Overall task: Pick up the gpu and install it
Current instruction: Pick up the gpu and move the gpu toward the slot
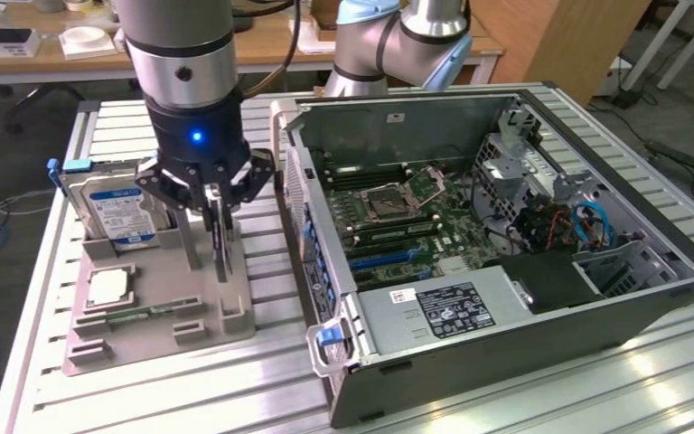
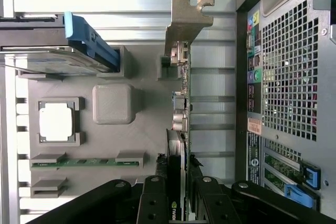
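Since the gpu (image 1: 220,258) hangs upright above the gray holder (image 1: 154,316), the gripper (image 1: 217,217) sits right on top of it and points straight down. It is clamped on the card, one finger on each flat side.

From the wrist view, the gpu (image 2: 181,103) is seen along its thin top edge, so it looks like a long thin line. It runs from the gripper (image 2: 178,163) out to the silver bracket (image 2: 186,19) at its far end. The fingers (image 2: 161,167) squeeze the card near the end away from the bracket, not at the middle.

The long side of the card runs side by side with the wall of the computer case (image 2: 294,77) that has the plugs and the little holes. The two are near but do not touch. Bare bars of the metal table (image 2: 215,85) lie between them.

In the exterior view, the open computer case (image 1: 323,181) lies just to the exterior view's right of the gripper. The green board (image 1: 407,226) inside it faces up. The hard drive (image 1: 118,212) stands in the holder on the exterior view's left, close to the gripper but not touching it.

The bottom of the card is clear of the holder, so I think it has been lifted out, though I cannot be sure
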